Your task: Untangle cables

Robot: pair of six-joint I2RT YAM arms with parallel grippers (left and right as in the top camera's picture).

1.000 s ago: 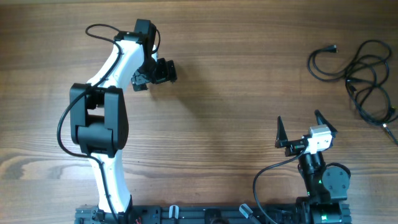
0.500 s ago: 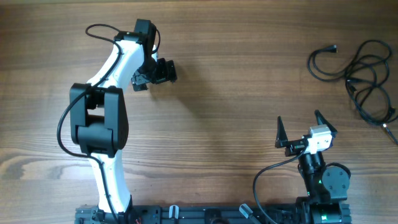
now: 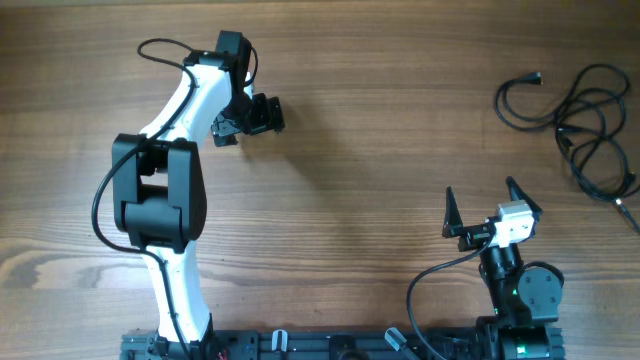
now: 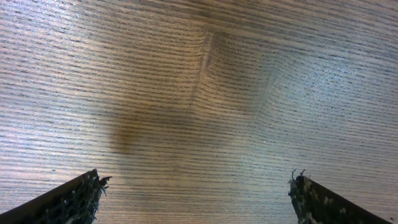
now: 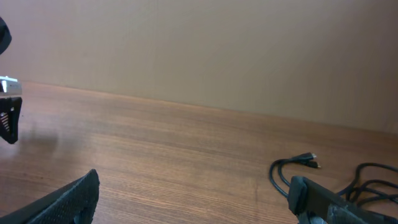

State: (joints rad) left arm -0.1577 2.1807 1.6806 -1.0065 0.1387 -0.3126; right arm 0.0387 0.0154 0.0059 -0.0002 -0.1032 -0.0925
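The cables [image 3: 583, 128] lie at the far right of the table [image 3: 380, 150], well apart from both arms. Most of them form one loose tangle of overlapping loops close to the right edge. Just to its left, one thin cord [image 3: 502, 105] curls in an open loop and ends in a small plug [image 3: 537, 77] pointing right.

The left arm [image 3: 185, 100] reaches out over the far left part of the table. The left jaws stand wide apart and hold nothing. In the left wrist view their fingertips [image 4: 74, 199] sit in the two bottom corners, with only shadowed wood grain between them.

The right arm [image 3: 515, 225] is folded back at the near right, close to its base. The right jaws are also spread to their widest and are empty, with nothing between them. They face the far side of the table, and the tangle lies further away and to their right. The right wrist view shows the plug-ended cord [image 5: 292, 163] and part of the tangle low on the right, resting on the wood in front of a plain wall [image 5: 199, 50].
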